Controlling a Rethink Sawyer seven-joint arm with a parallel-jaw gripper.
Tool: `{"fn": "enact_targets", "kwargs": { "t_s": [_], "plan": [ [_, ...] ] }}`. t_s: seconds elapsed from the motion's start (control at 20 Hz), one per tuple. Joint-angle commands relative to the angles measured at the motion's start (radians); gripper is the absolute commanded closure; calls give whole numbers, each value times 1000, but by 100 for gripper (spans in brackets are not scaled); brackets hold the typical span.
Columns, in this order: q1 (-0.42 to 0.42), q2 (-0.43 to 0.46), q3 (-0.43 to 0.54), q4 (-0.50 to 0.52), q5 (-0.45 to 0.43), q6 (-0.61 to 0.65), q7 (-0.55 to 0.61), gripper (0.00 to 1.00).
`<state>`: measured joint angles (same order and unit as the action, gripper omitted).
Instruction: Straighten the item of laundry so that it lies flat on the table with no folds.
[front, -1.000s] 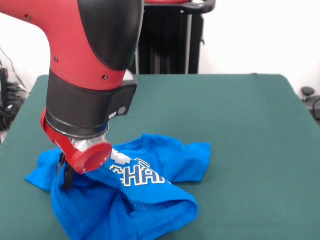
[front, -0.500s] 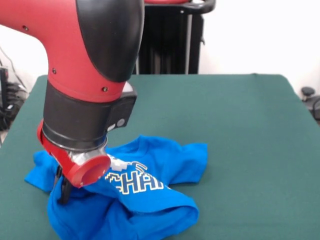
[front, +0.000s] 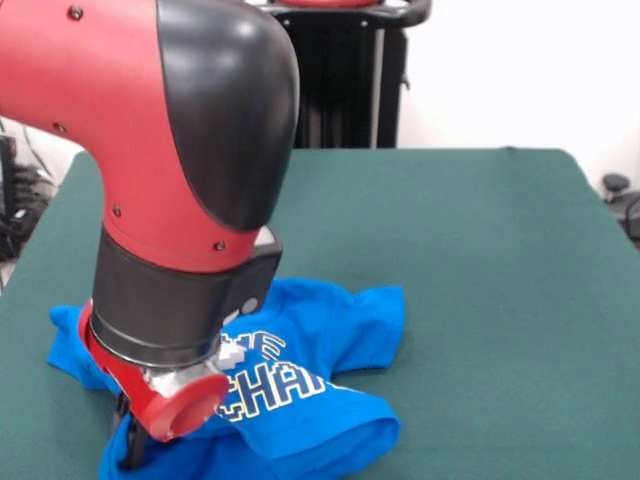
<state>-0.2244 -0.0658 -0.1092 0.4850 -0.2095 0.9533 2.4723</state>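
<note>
nearest the camera, the gripper (front: 130, 440) reaches down onto the lower-left part of the blue t-shirt (front: 320, 330), at the near-left area of the green table (front: 480, 260). only dark finger parts show under the red wrist; whether the jaws are wide, narrow or clamped on cloth cannot be told. just beyond, the shirt lies bunched: a rolled fold runs along its near edge, the white lettering (front: 265, 392) is partly wrinkled, and 1 sleeve spreads toward the right. farther back, the bulky red and black arm (front: 190, 180) hides the shirt's left part. beyond that, the table is bare green cloth.

judged step: working the near-left edge of the shirt to spread it. the next move likely calls for drawing that edge outward, low over the table, so that the near fold opens without new wrinkles.
</note>
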Motion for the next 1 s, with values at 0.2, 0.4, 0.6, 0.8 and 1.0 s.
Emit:
{"fn": "enact_targets", "kwargs": {
  "t_s": [0.2,0.4,0.6,0.8,1.0],
  "plan": [
    [45,113,119,-156,40,145,-53,100],
    [54,146,115,-192,43,137,-32,100],
    [53,137,94,-198,48,157,-33,100],
    [49,123,83,-223,55,201,-57,100],
    [45,131,84,-245,49,209,-98,100]
  ]
}}
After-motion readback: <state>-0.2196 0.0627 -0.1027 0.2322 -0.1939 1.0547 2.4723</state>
